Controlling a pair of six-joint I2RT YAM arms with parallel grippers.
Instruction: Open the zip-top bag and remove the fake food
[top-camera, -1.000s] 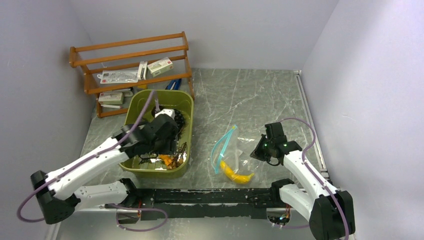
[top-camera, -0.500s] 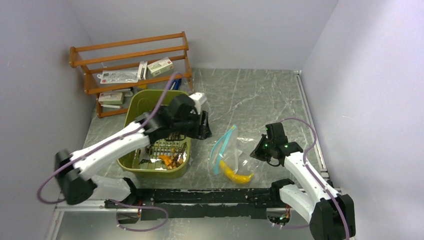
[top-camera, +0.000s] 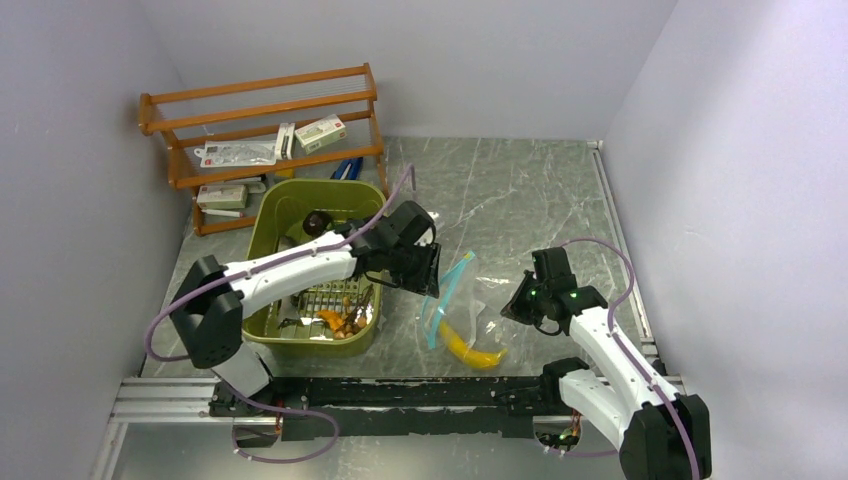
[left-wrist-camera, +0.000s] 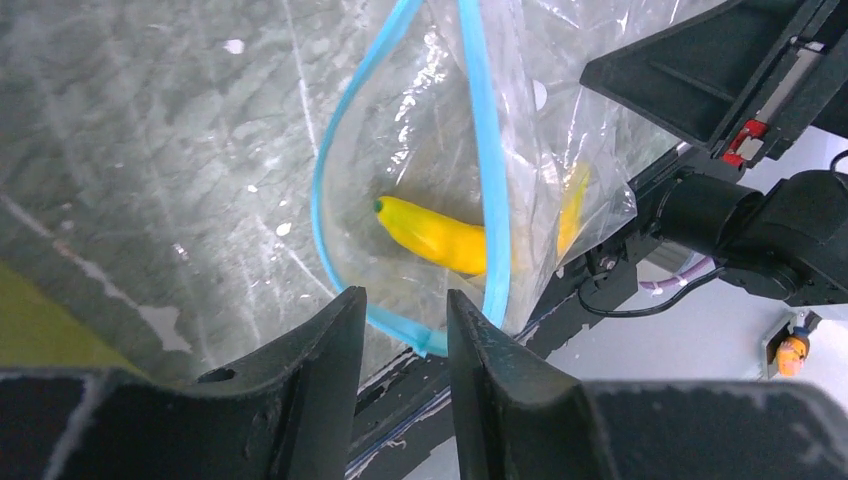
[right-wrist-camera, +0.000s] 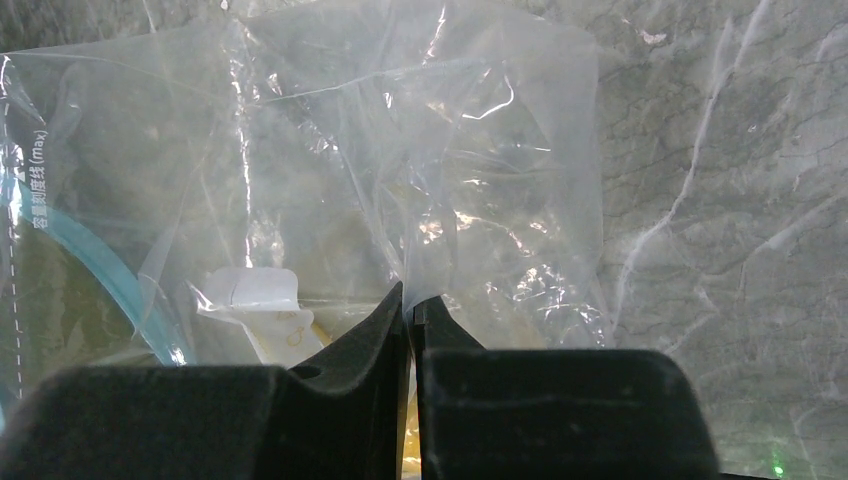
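Observation:
The zip-top bag (top-camera: 472, 296) lies on the marble table with its teal zip strip (top-camera: 441, 296) gaping open to the left. A yellow banana (top-camera: 474, 349) of the fake food lies inside near the mouth. In the left wrist view the banana (left-wrist-camera: 436, 237) shows through the open loop of the zip strip (left-wrist-camera: 486, 150). My left gripper (top-camera: 431, 272) (left-wrist-camera: 405, 296) hovers at the mouth, open, with nothing between its fingers. My right gripper (top-camera: 516, 303) (right-wrist-camera: 408, 293) is shut on a fold of the bag (right-wrist-camera: 400, 150) at its closed end.
A green bin (top-camera: 310, 344) left of the bag holds orange bits (top-camera: 335, 320) and a dark round piece (top-camera: 318, 221). A wooden rack (top-camera: 260, 110) with small boxes stands at the back left. Walls close in on both sides.
My left arm swung right, out of the green bin and over to the bag's mouth, and its jaws narrowed. The right gripper and the bag stayed put.

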